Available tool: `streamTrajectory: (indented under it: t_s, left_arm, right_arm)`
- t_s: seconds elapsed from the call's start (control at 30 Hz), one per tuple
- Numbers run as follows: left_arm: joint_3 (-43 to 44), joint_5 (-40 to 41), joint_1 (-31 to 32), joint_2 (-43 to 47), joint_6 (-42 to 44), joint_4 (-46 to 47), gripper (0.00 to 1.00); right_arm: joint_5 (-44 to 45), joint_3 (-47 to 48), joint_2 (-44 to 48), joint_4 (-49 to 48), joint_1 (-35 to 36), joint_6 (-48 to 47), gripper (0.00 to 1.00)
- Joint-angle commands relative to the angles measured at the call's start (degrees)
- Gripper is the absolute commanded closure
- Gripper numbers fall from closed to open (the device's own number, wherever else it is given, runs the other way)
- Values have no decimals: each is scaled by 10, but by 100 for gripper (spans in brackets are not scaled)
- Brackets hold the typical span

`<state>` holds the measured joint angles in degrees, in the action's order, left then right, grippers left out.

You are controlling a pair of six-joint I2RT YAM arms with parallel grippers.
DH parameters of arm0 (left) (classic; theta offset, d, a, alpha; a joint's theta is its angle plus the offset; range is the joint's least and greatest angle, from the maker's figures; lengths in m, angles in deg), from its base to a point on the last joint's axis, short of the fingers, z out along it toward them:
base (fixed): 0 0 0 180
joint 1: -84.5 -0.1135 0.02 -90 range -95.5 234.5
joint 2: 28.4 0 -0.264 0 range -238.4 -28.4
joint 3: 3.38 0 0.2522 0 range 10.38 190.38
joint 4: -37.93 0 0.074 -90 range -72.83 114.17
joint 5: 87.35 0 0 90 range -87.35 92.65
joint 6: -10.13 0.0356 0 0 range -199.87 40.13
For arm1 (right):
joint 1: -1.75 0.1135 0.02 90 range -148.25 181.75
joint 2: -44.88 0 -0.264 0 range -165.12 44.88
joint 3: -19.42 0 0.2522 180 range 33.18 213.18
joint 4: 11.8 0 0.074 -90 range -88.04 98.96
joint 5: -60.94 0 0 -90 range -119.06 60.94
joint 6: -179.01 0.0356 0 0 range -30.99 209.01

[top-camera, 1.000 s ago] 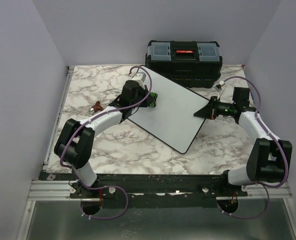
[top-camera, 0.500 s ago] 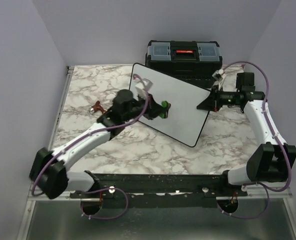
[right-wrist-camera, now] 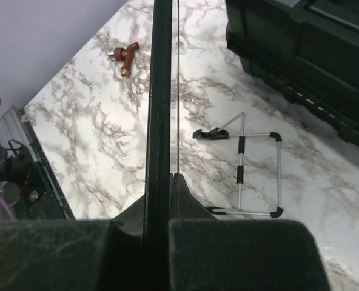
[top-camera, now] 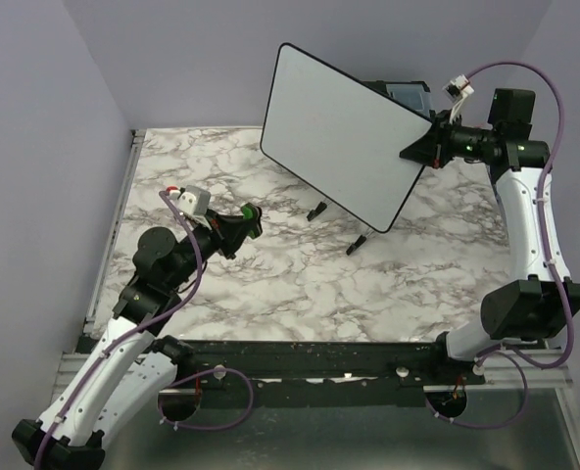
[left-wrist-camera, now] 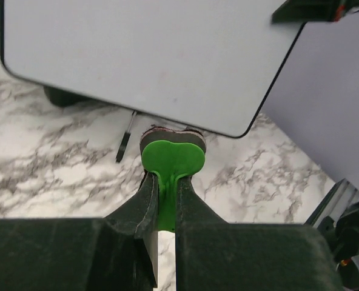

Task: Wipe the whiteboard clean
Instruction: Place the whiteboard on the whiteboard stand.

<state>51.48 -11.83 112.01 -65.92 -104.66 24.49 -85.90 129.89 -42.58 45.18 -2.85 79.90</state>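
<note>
The whiteboard is lifted off the table and tilted up, its white face towards the arms. My right gripper is shut on its right corner. In the right wrist view the board's black edge runs straight up from between the fingers of that right gripper. My left gripper hovers near the table's left middle, apart from the board, shut on a green eraser. The left wrist view shows this eraser in the left gripper, felt pad facing the whiteboard ahead.
A wire stand with black feet sits under the board and shows on the marble top. A black toolbox stands at the back, mostly hidden by the board. A small brown object lies at the left.
The right gripper has raised the whiteboard from a lower pose, already off the table, to a higher one. The left arm has drawn back off the board towards the near left, eraser still held.
</note>
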Motion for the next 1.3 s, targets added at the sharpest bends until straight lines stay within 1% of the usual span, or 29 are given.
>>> streamTrajectory:
  t_s: [0.0,0.23,0.4,0.53,0.7,0.83,0.93,1.0,1.07,1.17,1.27]
  left_arm:
    - [-38,27,-13,40,1,-56,100]
    - [-65,24,-20,67,-2,-74,100]
    - [-85,23,-24,79,-11,-75,100]
    - [-95,18,-25,83,-22,-66,100]
    - [-105,10,-25,80,-32,-55,100]
    - [-111,7,-25,86,-34,-55,100]
    - [-112,9,-25,91,-34,-59,100]
    - [-110,9,-25,91,-34,-61,100]
    - [-110,7,-25,92,-37,-61,100]
    - [-108,8,-26,96,-41,-60,100]
    - [-108,7,-26,97,-41,-60,100]
  right_arm:
    - [2,23,11,8,-12,-9,100]
    - [35,-54,57,19,-36,-47,100]
    - [34,-102,82,18,-64,-65,100]
    - [35,-153,100,21,-76,-99,100]
    - [53,-216,129,-10,-91,-134,99]
    - [35,-240,135,-17,-99,-167,99]
    - [-35,-222,133,-24,-101,-152,99]
    - [-101,-205,129,-39,-101,-115,99]
    - [-140,-189,131,-59,-102,-79,99]
    - [-113,-178,157,-120,-100,-17,99]
    - [-47,-178,182,-141,-101,-6,100]
